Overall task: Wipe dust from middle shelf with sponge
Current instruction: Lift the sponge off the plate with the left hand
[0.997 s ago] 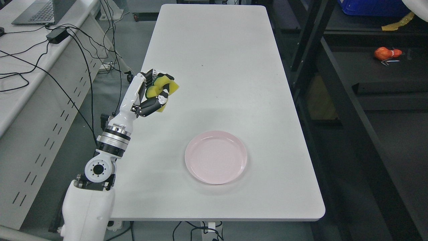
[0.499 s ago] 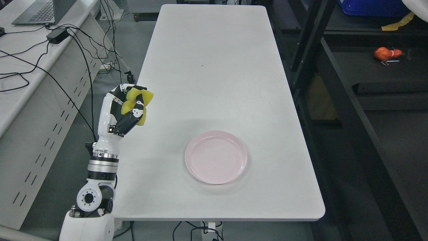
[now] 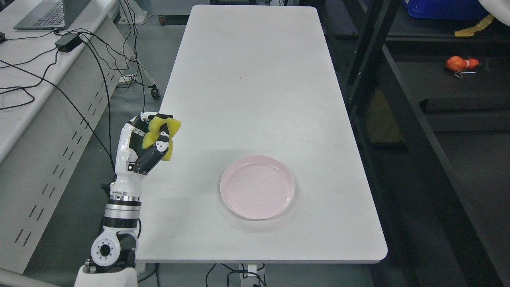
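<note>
L hand (image 3: 145, 145) up at table's (image 3: 255, 79) left edge, fingers (image 3: 157, 144) curled tight on yellow sponge (image 3: 162, 133), squashed, corners poking out top and right of the grip. Sponge held clear of tabletop, just over/beside the edge. L arm rising from bottom-left corner, wrist roughly vertical. R arm out of frame.

Pink plate (image 3: 257, 187) flat on table, front-center, well apart from hand, to its right. Rest of tabletop bare white, tiny dark speck (image 3: 240, 77) mid-table.

Dark shelving unit (image 3: 398, 99) along right side of table, black uprights and boards. Orange-red item (image 3: 461, 63) w/ small metal bit beside it on a shelf board, upper right. Blue bin (image 3: 442, 8) at top right, partly cut off; yellow tape strip (image 3: 474, 27) next to it. Can't tell which board counts as middle shelf from this angle.

Left side: white bench (image 3: 24, 119) w/ slotted panel, laptop (image 3: 44, 14) at top-left corner, black power brick (image 3: 68, 41) and loose black cables (image 3: 99, 71) trailing down to floor. Caster (image 3: 155, 93) visible on floor near table's left edge.
</note>
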Controlling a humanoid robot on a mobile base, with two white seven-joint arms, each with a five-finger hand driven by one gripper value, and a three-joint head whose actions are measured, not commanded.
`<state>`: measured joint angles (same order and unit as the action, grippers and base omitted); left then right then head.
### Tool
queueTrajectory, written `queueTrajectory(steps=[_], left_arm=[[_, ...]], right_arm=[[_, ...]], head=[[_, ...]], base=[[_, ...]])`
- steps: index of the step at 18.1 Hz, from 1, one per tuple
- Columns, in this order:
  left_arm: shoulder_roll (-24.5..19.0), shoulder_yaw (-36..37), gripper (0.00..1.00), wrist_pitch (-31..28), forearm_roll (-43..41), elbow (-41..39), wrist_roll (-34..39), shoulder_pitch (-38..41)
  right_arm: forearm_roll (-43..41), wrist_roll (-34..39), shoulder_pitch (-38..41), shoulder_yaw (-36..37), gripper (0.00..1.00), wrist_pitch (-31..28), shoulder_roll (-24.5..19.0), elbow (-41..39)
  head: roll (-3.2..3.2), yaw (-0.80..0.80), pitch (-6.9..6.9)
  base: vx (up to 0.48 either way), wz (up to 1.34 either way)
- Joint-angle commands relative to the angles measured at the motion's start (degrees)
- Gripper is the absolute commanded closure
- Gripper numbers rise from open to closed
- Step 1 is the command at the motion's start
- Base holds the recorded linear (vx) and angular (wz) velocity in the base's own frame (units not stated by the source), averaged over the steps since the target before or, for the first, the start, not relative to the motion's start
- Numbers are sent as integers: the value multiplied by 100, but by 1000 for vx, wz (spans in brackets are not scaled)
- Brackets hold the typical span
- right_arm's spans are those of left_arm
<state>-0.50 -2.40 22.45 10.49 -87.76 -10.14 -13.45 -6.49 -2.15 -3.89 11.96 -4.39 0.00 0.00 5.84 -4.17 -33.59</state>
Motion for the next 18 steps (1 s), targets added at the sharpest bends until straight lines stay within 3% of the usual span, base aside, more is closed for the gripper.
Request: queueTrajectory(steps=[1, 18], left_arm=[[-50, 134, 100, -74, 23, -180, -14, 9], [-50, 161, 100, -74, 23, -189, -14, 53]], right_arm=[[-2, 4, 2, 0, 0, 0, 100, -100], [-2, 4, 2, 0, 0, 0, 100, -100]], head=[[0, 0, 0], [0, 0, 0]], base=[[0, 0], [0, 0]])
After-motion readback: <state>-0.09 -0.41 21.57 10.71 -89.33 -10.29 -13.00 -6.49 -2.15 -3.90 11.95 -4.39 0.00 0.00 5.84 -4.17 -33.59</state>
